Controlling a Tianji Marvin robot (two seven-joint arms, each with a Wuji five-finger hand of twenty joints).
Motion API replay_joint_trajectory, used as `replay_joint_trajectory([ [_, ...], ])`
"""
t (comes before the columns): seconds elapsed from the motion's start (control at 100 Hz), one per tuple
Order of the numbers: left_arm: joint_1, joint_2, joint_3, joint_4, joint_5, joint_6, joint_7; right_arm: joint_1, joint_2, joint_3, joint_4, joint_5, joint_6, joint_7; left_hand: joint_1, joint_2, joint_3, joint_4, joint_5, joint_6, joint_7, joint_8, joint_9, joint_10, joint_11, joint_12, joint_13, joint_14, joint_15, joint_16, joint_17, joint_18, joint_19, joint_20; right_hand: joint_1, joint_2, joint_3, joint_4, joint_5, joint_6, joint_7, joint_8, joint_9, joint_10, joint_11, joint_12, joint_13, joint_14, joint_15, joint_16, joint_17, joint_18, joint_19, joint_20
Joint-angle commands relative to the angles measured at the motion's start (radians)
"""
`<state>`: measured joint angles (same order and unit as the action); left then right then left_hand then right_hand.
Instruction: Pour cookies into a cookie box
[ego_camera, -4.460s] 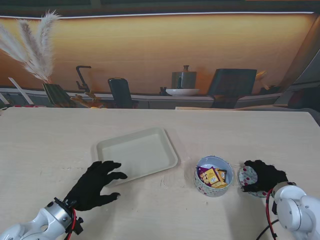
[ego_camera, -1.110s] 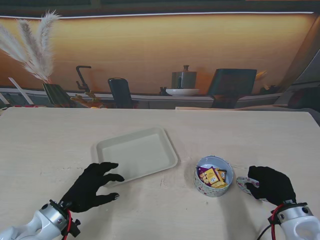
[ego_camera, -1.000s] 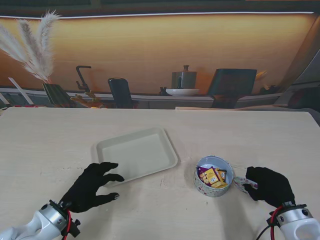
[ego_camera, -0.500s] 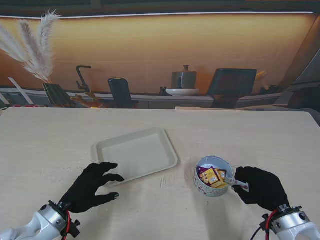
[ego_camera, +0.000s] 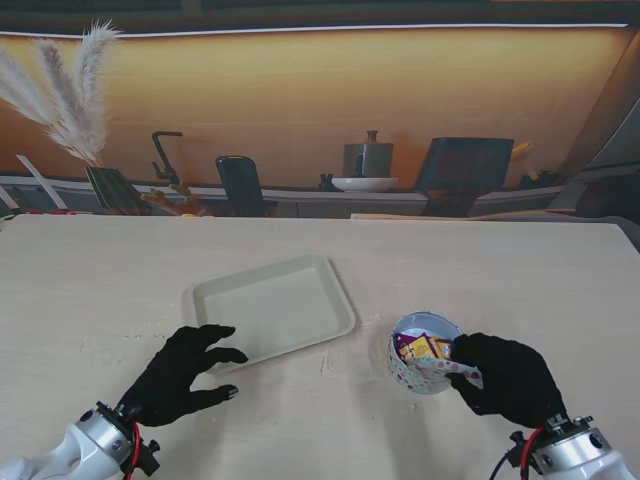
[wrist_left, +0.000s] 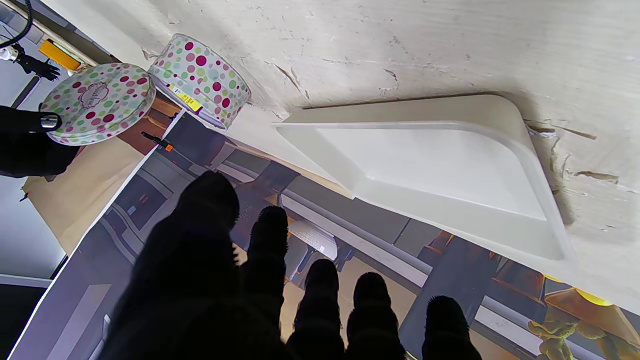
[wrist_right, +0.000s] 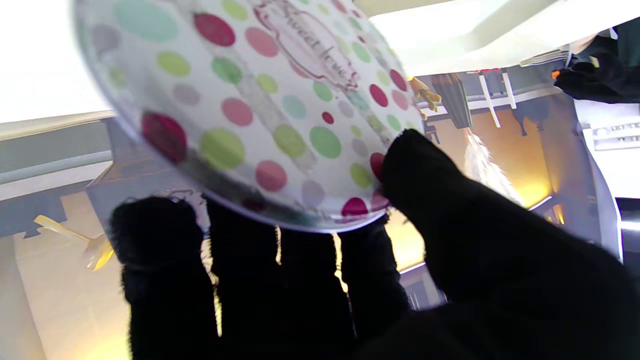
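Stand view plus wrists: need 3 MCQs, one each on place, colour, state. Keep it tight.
1. Where is the cookie tin relative to the tray?
A. to its right, nearer to me
B. inside it
C. to its left

2. What does the lid look like?
A. plain black
B. white with coloured dots
C. striped blue

3. What is the right hand doing?
A. resting flat and bare on the table
B. gripping the tray
C. holding the lid at the tin's rim

Answers:
1 A, the stand view shows the tin right of the tray, apart from it.
2 B, the right wrist view shows dots on white.
3 C, its fingers pinch the lid's edge.
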<state>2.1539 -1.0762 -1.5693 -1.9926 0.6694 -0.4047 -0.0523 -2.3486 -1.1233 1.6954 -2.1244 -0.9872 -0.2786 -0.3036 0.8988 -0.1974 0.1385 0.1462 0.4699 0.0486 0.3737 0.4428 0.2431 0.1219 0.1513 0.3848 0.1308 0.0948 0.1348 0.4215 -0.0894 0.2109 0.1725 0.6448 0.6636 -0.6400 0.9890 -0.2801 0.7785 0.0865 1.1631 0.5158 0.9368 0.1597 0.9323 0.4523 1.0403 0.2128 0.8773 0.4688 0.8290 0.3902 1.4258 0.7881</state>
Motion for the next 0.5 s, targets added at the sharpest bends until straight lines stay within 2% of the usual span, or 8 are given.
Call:
replay_joint_trajectory([
  [0.0, 0.011, -0.005, -0.002, -0.01, 0.003, -0.004, -0.013, -0.009, -0.004, -0.012, -0.021, 0.003, -0.009, 0.015, 0.021, 0.053, -0.016, -0.026, 0.033, -0.008, -0.013, 0.004, 0.017, 0.004, -0.009, -0.009, 0.008, 0.002, 0.003, 0.024, -0.013, 0.005, -0.007, 0.024, 0.037, 0.032, 0.006, 0.027, -0.008, 0.0, 0.011, 0.017, -0.021, 0.011, 0.021, 0.008, 0.026, 0.016, 0.021, -0.001, 0.007, -0.01, 0.033, 0.004],
  [0.26, 0.014, -0.006, -0.003, -0.011, 0.004, -0.007, -0.009, 0.015, 0.001, -0.043, -0.025, 0.015, -0.008, 0.043, 0.021, 0.055, -0.019, -0.026, 0.036, -0.007, -0.015, 0.006, 0.019, 0.006, -0.009, -0.01, 0.008, 0.003, 0.003, 0.023, -0.012, 0.006, -0.01, 0.024, 0.035, 0.035, 0.001, 0.027, -0.011, -0.004, 0.01, 0.024, -0.02, 0.008, 0.022, 0.011, 0.027, 0.01, 0.022, 0.0, 0.009, -0.016, 0.031, 0.003],
  [0.49, 0.015, -0.006, -0.003, -0.012, 0.002, -0.006, -0.01, 0.077, 0.005, -0.085, 0.005, 0.111, 0.006, 0.119, 0.021, 0.057, -0.021, -0.027, 0.036, -0.008, -0.017, 0.008, 0.019, 0.005, -0.01, -0.01, 0.008, 0.003, 0.002, 0.023, -0.012, 0.005, -0.011, 0.025, 0.037, 0.04, -0.002, 0.027, -0.013, 0.002, 0.01, 0.026, -0.024, 0.012, 0.023, 0.014, 0.023, 0.014, 0.022, 0.0, 0.002, -0.008, 0.028, 0.004],
])
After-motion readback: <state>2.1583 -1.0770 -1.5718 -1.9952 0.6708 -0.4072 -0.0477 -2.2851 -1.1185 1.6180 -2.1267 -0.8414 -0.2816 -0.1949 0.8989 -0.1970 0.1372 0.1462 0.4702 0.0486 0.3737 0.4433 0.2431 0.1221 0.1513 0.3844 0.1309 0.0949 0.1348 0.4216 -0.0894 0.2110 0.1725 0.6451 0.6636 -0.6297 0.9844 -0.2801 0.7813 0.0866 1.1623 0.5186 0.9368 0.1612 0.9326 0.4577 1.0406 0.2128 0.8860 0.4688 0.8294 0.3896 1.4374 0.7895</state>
